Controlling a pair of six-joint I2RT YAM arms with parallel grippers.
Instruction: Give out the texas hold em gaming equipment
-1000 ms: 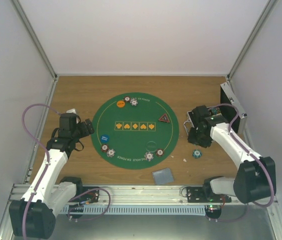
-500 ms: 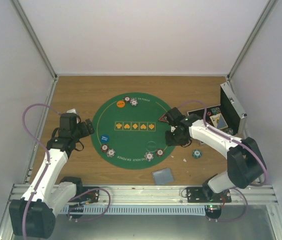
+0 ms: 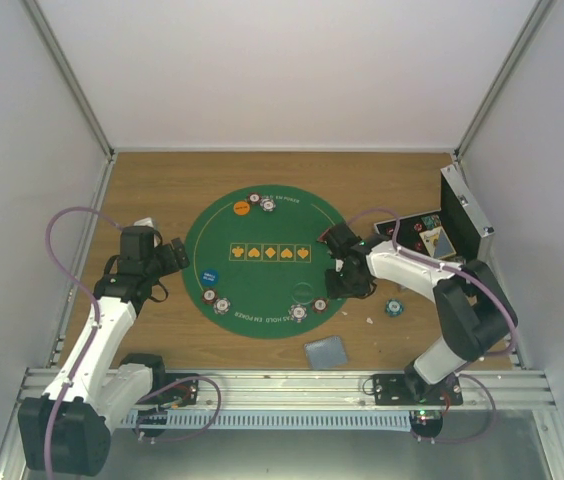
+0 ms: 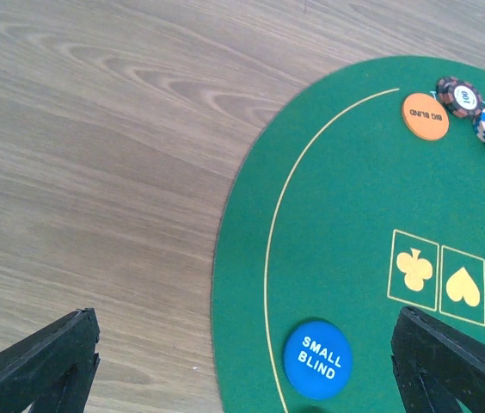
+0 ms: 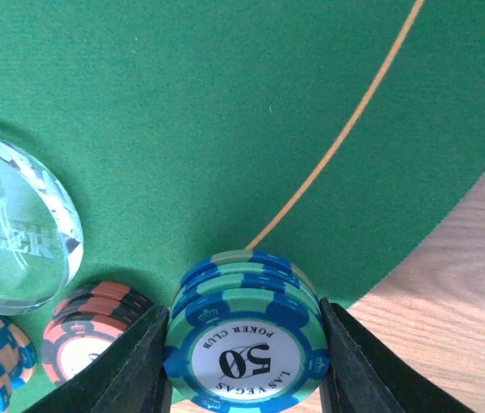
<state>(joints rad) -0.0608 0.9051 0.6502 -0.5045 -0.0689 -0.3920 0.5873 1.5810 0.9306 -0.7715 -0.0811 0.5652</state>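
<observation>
Right now the fingers (image 5: pixel 135 366) of your right gripper (image 5: pixel 242 310) are clamped on either side of a short stack of teal chips (image 5: pixel 247 344), the top one marked 50. It sits at the right-hand edge of the green felt mat (image 5: pixel 225 103); I can't tell whether it touches the felt.

By the look of it, you're setting this stack at a player's spot. Bring it straight down until the bottom chip lies flat, and keep it on the felt rather than straddling the rim. Then part the jaws only slightly, so nothing tips or drags. Mind the red chip stack (image 5: pixel 88 331) just beside it and the clear dealer button (image 5: pixel 10 232) beyond, because a sideways nudge could scatter them.

Your left gripper (image 4: pixel 244 318) hangs wide open and empty over the mat's left edge, near the blue small-blind disc (image 4: pixel 317 360).

Further out is the wooden table (image 3: pixel 162 180), with the metal case (image 3: pixel 462 215) at right. A lone teal chip (image 3: pixel 393 308) and the grey-blue cards (image 3: pixel 327 352) lie off the mat. White walls surround it all.
</observation>
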